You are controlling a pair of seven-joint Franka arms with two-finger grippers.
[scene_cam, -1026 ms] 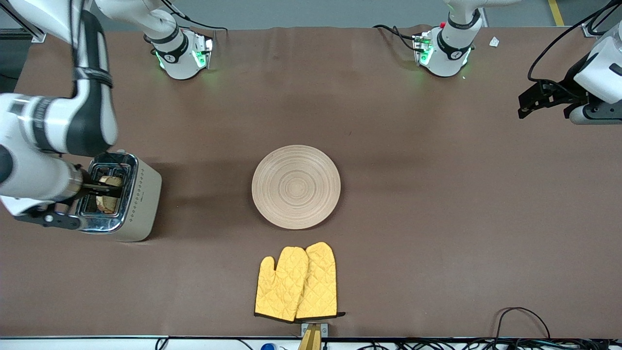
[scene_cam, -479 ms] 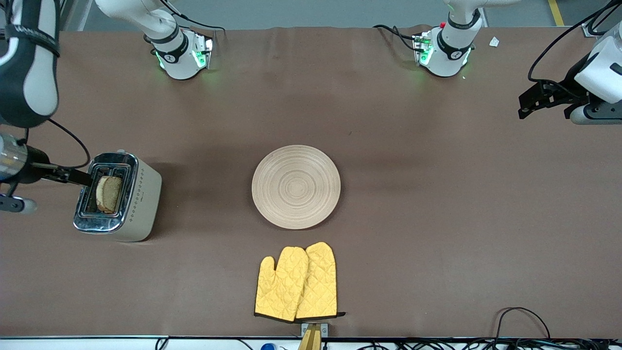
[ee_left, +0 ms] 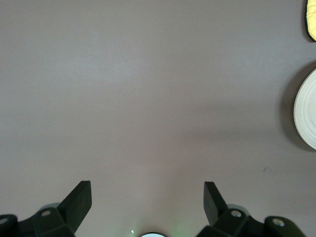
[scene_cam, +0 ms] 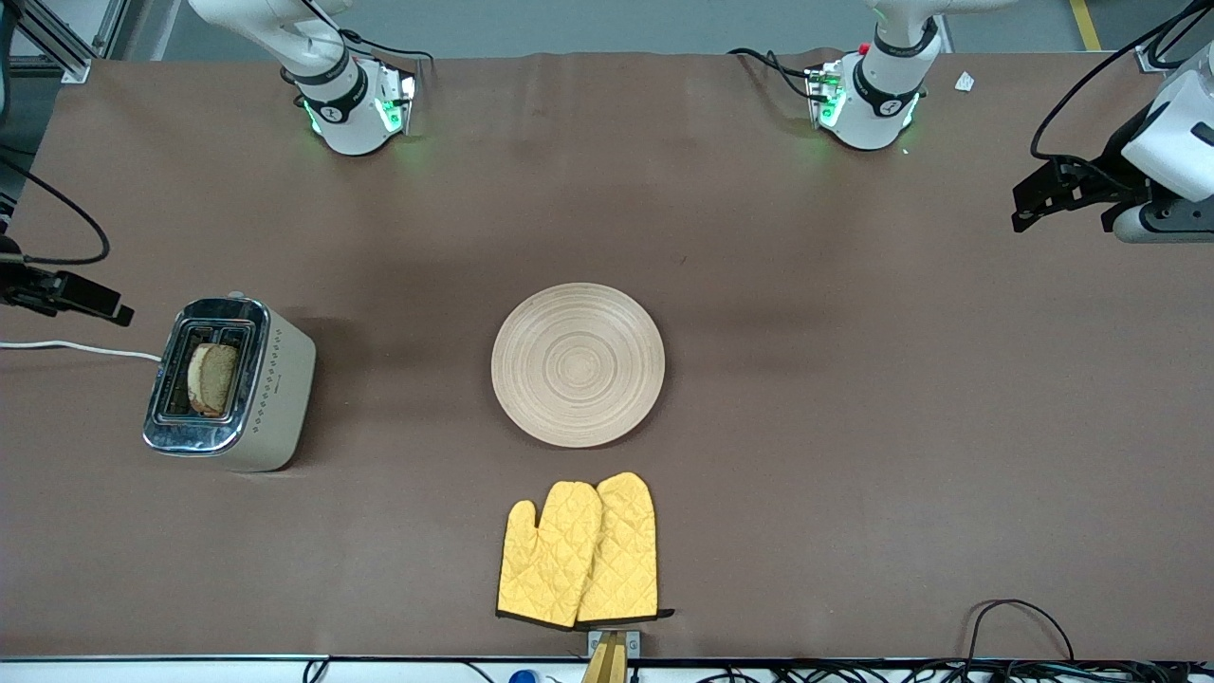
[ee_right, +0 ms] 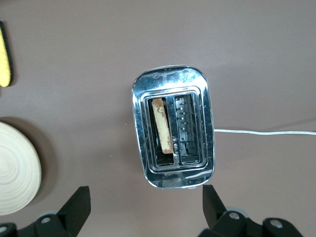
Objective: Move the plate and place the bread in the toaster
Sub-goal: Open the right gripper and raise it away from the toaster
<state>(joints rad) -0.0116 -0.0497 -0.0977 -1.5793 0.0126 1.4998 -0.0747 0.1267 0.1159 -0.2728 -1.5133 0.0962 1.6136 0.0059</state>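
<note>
The beige toaster point(scene_cam: 270, 398) with its chrome top stands toward the right arm's end of the table. The brown bread slice point(scene_cam: 211, 378) stands in one of its slots, and the other slot is empty. In the right wrist view, the toaster point(ee_right: 173, 94) and bread point(ee_right: 162, 125) show from above. My right gripper point(scene_cam: 95, 304) is open and empty, up in the air beside the toaster at the table's end; it also shows in the right wrist view point(ee_right: 145, 205). The pale wooden plate point(scene_cam: 578, 364) lies at mid-table. My left gripper point(scene_cam: 1029, 204) waits open over the left arm's end, and the left wrist view point(ee_left: 147, 197) shows it too.
A pair of yellow oven mitts point(scene_cam: 579, 550) lies nearer to the front camera than the plate. The toaster's white cord point(scene_cam: 76, 348) runs off the table's end. Cables point(scene_cam: 1024, 621) lie along the front edge.
My right gripper rose and drew away from the toaster toward the table's end. The bread stays in the slot. The left arm has not moved.
</note>
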